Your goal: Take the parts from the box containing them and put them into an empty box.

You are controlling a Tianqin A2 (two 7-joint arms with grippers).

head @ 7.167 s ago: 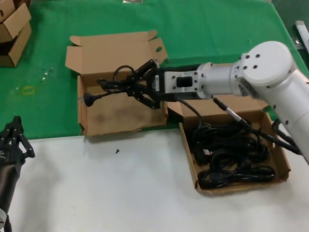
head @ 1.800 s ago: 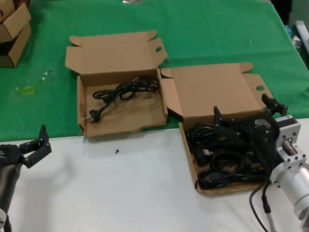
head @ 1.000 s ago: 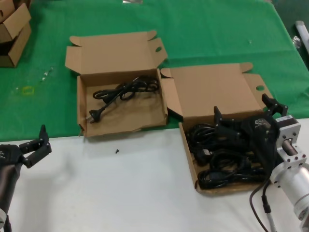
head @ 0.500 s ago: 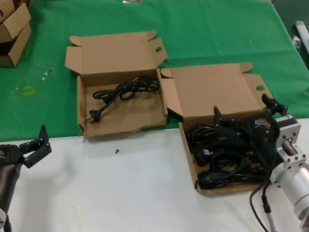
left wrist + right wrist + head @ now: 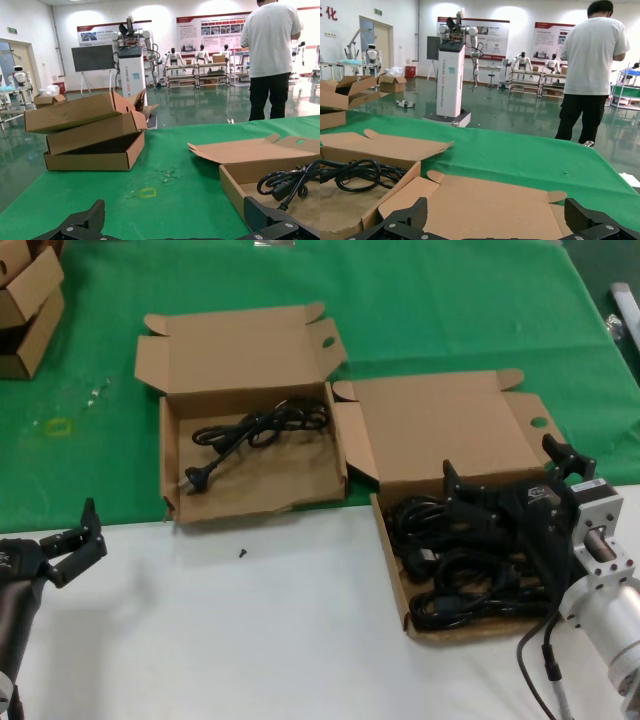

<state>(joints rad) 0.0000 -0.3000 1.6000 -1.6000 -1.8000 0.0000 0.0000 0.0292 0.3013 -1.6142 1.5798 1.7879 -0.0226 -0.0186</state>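
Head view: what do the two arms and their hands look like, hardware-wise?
Right hand: black, with angular linkage fingers, on a black body bearing a small white marking. Behind it come a silver-grey square flange and a white cylindrical arm segment, with a black cable and silver connector running alongside. Left hand: the same black angular finger style, on a black rounded forearm.

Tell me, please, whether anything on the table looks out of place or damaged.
The left box has a sagging, uneven front wall, unlike the straight-walled right box. A tiny dark speck also lies loose on the white table before it.
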